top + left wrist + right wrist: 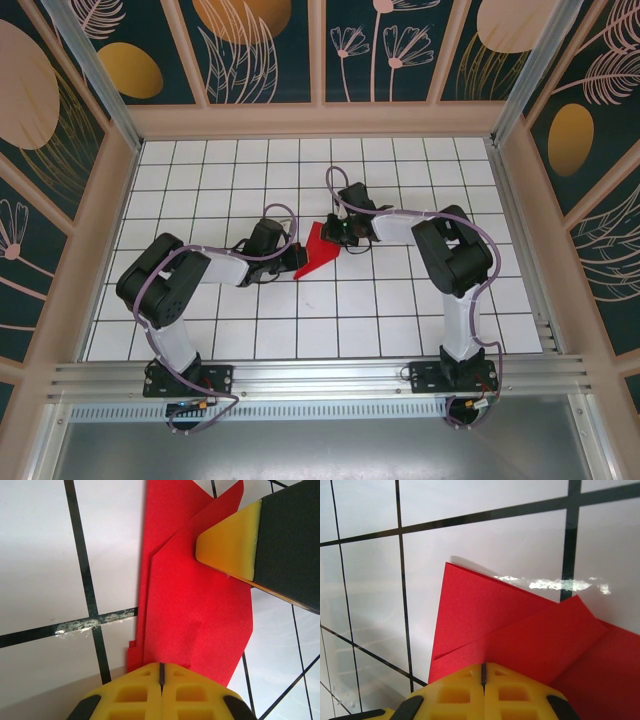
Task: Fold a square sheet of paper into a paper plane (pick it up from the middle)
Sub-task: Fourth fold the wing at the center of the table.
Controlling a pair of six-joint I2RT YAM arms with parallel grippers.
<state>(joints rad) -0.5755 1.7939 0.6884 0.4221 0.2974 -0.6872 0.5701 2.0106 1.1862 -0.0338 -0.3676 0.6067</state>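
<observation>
Two closed grippers meet at the red sheet of paper (318, 255), which lies partly folded in overlapping layers near the middle of the tabletop (200, 200). The left gripper (161, 677) has its jaws shut on the paper, tips at one end of the fold. The right gripper (483, 675) is shut on it likewise, at the other end. The paper looks very light, thin and limp, likely to skid on the glossy tiles and to crumple easily. A layered, creased edge seems the stiffest place to pinch.

A robot lab test cell: white gridded table (350, 320), aluminium frame rail (320, 378), leaf-patterned wall panels (265, 60) enclosing it.
</observation>
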